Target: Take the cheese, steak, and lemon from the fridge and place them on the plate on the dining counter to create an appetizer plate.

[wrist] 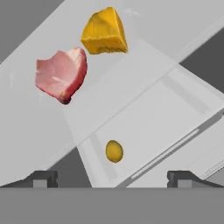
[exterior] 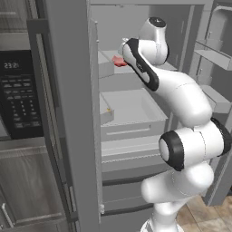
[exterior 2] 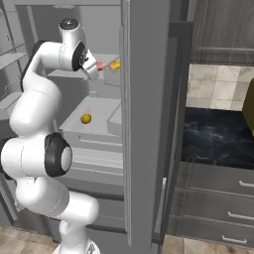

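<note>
Cheese [wrist: 104,33] beside steak [wrist: 62,74] on pale fridge shelf [wrist: 144,83], gripper [wrist: 112,179] spread wide, empty.

Lighting: flat, even, rendered; faint soft shadows inside fridge [exterior: 136,113]. Sharpness: soft, low resolution; no glare.

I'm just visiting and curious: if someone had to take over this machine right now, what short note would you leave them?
Gripper: open, empty, inside the open fridge.
Steak and cheese: side by side on an upper shelf, ahead of the gripper.
Lemon: alone in the drawer tray one level down.
Done: fridge door open, arm reached in.
Left: pick all three, one at a time, and carry them to the plate on the dining counter. Nothing grasped yet.
</note>
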### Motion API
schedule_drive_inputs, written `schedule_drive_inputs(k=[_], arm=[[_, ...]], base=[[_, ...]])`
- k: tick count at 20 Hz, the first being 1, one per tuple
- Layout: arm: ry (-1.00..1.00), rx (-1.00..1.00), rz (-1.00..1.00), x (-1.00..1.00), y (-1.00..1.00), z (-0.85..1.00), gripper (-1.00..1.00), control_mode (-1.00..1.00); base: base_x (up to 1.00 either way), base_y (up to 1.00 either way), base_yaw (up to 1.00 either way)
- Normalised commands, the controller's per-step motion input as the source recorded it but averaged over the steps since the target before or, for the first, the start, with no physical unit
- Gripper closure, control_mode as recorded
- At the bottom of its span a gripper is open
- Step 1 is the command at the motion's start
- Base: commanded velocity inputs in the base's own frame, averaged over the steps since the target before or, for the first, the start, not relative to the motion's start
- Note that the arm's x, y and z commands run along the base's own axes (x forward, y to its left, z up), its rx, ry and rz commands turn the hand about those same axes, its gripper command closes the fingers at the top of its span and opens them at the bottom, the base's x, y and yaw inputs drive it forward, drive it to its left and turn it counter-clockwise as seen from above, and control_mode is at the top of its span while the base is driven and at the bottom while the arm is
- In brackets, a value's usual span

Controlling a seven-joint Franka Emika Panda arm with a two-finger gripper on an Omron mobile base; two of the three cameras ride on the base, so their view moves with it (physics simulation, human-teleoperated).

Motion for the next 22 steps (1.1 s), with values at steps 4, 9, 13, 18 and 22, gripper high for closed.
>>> schedule_drive_inputs(k=[4,9,13,18,22], arm=[[0.01,0.0,-0.03,0.35,0.11,-0.05,-1.0,-1.0],[0.02,0.0,-0.04,0.32,0.14,-0.07,-1.0,-1.0],[0.01,0.0,-0.04,0.37,0.1,-0.05,-1.0,-1.0],[0.01,0.0,-0.04,0.33,0.01,-0.03,-1.0,-1.0],[0.0,0.0,-0.05,0.27,0.0,-0.07,-1.0,-1.0]], base=[[0.0,0.0,0.0],[0.0,0.0,0.0],[0.0,0.0,0.0],[0.0,0.0,0.0],[0.0,0.0,0.0]])
